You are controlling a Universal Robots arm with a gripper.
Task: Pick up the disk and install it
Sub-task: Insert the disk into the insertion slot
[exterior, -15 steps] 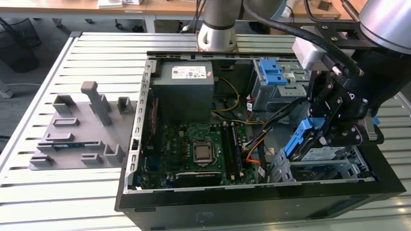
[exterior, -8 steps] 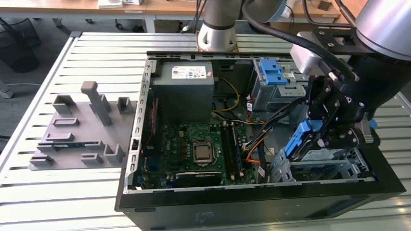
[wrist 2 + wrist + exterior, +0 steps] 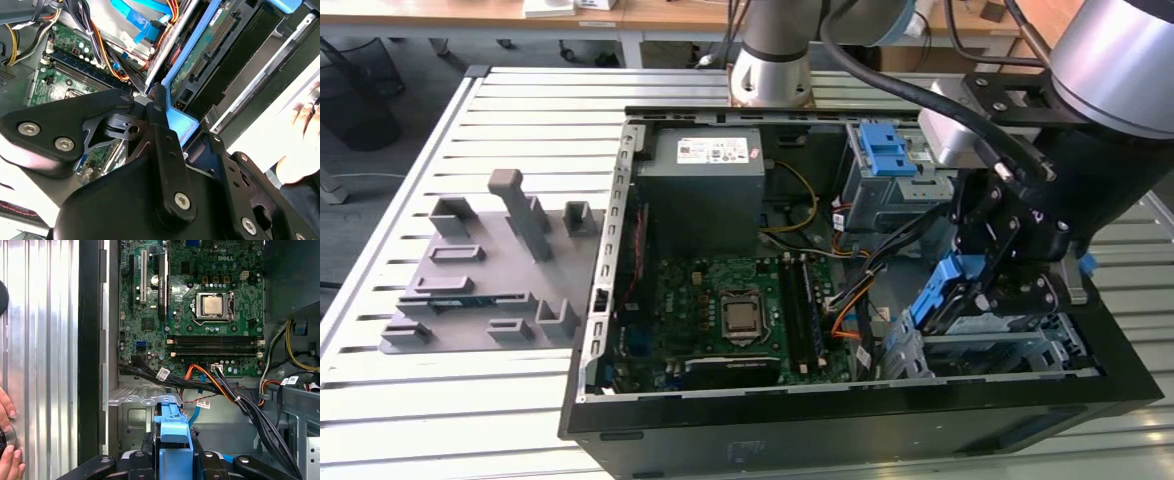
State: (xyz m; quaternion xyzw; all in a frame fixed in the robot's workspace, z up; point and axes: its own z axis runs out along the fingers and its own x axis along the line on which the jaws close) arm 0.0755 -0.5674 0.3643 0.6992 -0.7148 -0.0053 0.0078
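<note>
My gripper [image 3: 991,290] is shut on the disk [image 3: 945,292], which is held on edge, its blue bracket showing between the black fingers. It hangs just above the metal drive cage [image 3: 1007,350] at the front corner of the open computer case [image 3: 607,300], on the exterior view's right. In the first wrist view the blue bracket [image 3: 172,432] stands between the two fingers [image 3: 148,446] over the cage's grey sheet metal [image 3: 135,400]. In the second wrist view the disk's green circuit-board side [image 3: 207,47] and blue bracket [image 3: 179,119] run along one finger [image 3: 161,117].
Orange, black and blue cables [image 3: 220,385] cross close beside the cage. The motherboard [image 3: 727,310] lies in the case floor, a grey power supply [image 3: 707,175] and a blue latch piece [image 3: 886,150] at the back. A grey fixture [image 3: 480,275] sits outside. A person's hand [image 3: 7,440] rests on the slatted table.
</note>
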